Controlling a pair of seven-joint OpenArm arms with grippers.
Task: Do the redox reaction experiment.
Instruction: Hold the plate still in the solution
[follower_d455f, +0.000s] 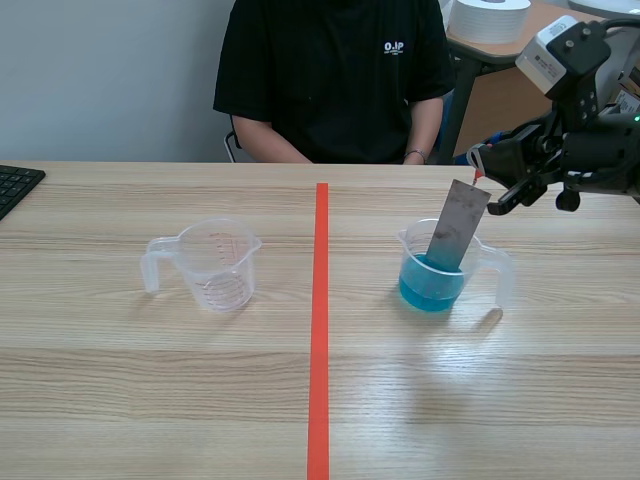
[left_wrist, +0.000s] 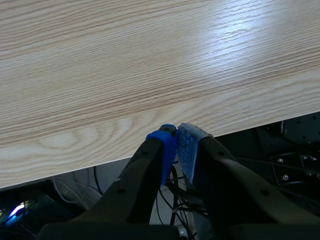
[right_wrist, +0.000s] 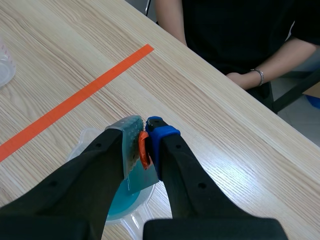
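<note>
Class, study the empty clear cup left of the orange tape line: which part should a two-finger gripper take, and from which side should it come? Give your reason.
Probably the handle of the empty cup, approached from the left arm's side. The cup stands upright with the handle jutting that way, a thin loop to pinch; the round body looks wider and slippery.

Bright, even indoor light, soft shadows, pale glare on the table, sharp focus.
</note>
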